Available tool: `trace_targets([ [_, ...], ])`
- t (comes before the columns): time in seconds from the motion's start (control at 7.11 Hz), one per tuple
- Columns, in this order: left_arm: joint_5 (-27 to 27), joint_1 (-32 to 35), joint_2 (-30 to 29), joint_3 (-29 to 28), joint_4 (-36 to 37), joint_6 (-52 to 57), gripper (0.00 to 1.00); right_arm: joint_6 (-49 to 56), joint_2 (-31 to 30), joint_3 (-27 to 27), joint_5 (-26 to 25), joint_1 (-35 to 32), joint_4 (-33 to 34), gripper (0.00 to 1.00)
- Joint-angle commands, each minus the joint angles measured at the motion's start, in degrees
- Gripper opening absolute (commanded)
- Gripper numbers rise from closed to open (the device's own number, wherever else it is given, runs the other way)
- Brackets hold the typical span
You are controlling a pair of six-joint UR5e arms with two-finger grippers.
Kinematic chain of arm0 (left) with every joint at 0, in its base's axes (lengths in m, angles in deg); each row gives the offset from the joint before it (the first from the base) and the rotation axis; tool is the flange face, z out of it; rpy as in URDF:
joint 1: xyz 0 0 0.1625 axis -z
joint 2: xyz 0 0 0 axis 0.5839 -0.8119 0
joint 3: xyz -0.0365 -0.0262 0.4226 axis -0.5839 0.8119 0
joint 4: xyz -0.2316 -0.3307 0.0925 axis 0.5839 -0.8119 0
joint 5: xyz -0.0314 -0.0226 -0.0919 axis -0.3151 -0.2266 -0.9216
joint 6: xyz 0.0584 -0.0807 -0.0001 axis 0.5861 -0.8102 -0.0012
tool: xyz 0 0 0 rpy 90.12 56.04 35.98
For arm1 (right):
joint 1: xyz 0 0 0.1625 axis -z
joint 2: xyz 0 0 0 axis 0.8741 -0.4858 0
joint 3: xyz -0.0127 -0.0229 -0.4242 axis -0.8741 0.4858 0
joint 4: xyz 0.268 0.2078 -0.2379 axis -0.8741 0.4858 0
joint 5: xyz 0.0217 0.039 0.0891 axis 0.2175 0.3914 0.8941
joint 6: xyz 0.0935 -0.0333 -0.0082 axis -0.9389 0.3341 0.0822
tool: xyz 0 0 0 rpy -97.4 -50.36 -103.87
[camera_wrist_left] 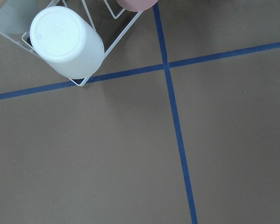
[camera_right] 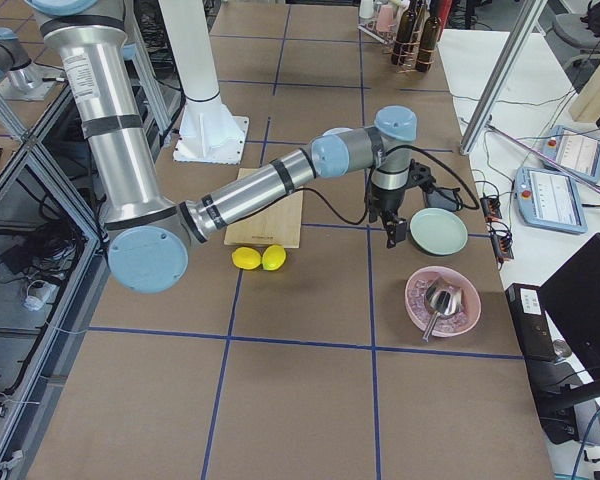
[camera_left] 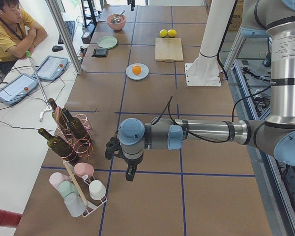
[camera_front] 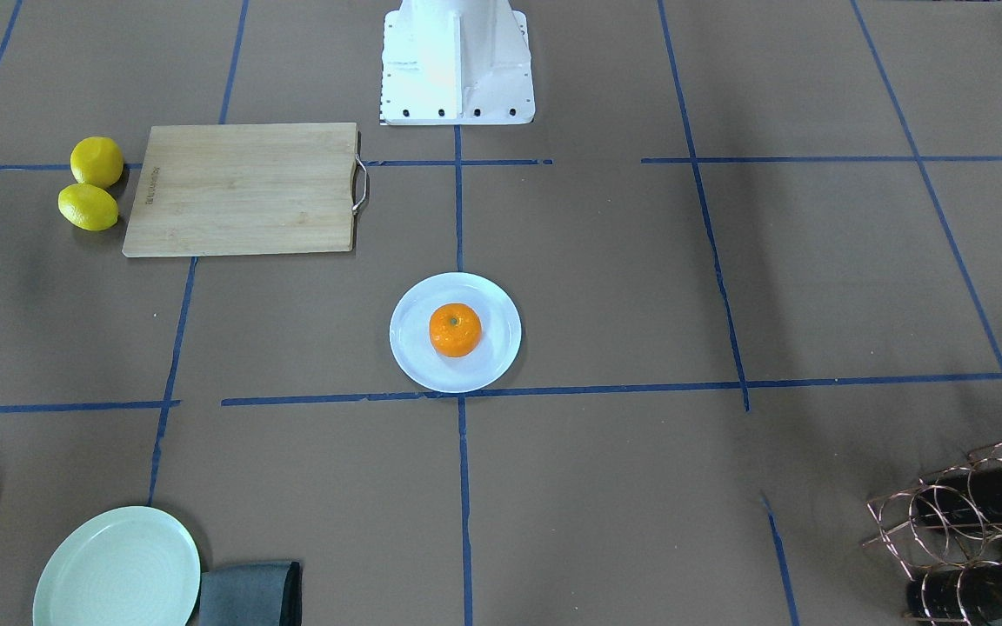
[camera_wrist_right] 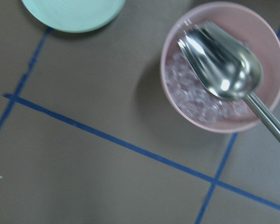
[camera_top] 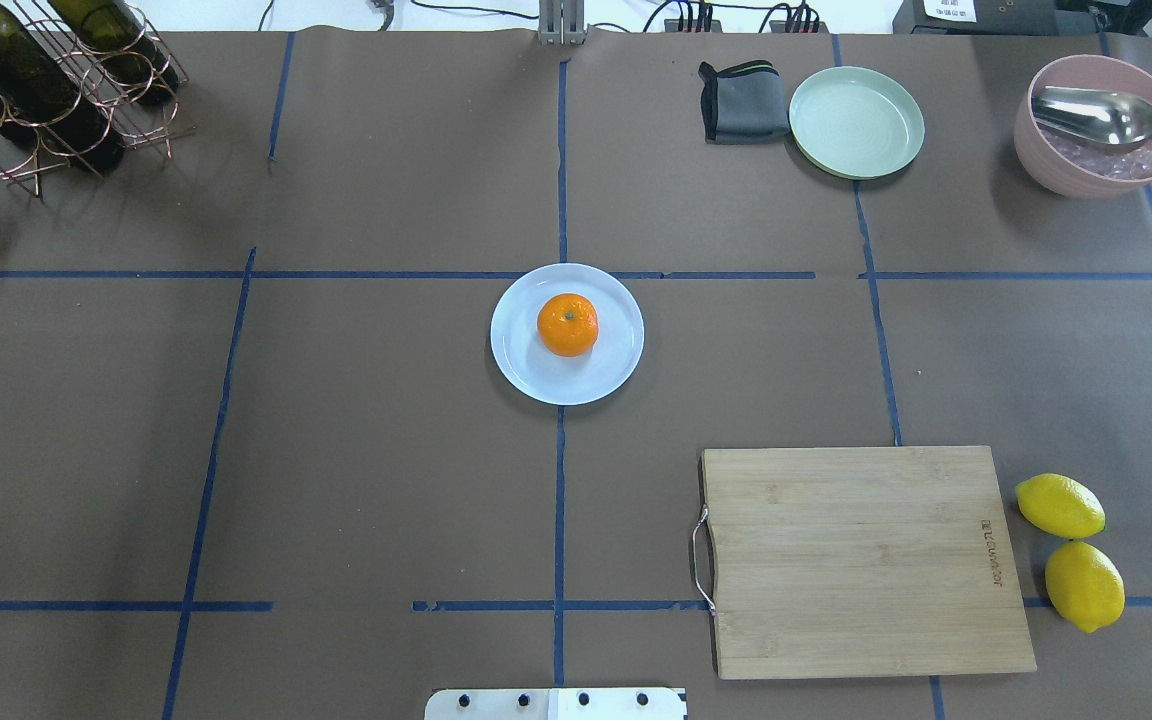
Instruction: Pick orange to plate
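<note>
The orange (camera_top: 567, 324) rests stem end up on the white plate (camera_top: 526, 372) at the middle of the table, also seen as orange (camera_front: 455, 329) on plate (camera_front: 414, 365). No gripper is near it. My left gripper (camera_left: 130, 174) hangs over the table's far left end beside a cup rack, far from the plate (camera_left: 143, 74). Over the right end, my right gripper (camera_right: 392, 238) hangs between the pale green plate and a pink bowl. Both show only in the side views, and both are open.
A wooden cutting board (camera_top: 861, 560) lies at near right with two lemons (camera_top: 1059, 505) beside it. At far right stand the pale green plate (camera_top: 856, 122), a grey cloth (camera_top: 741, 100) and a pink bowl with a metal scoop (camera_top: 1096, 140). A bottle rack (camera_top: 36, 80) is far left.
</note>
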Motion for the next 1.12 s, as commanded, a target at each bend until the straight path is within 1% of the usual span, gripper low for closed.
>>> trace_targets([
  [0.0, -0.04, -0.02, -0.04, 0.14, -0.19, 0.04, 1.0, 0.69, -12.57, 0.39, -0.08, -4.78, -3.97, 1.0],
  [0.28, 0.05, -0.02, -0.04, 0.49, -0.19, 0.13, 1.0, 0.51, -17.52, 0.39, 1.5, -5.94, -5.04, 1.0],
  [0.42, 0.05, -0.02, 0.05, 0.66, -0.11, 0.13, 1.0, 0.42, -18.85, 0.57, 2.2, -5.94, -5.04, 1.0],
  [0.98, 0.4, -0.02, 0.4, 0.84, -0.19, 0.04, 1.0, 0.42, -19.04, 1.53, 2.38, -5.86, -5.04, 1.0],
])
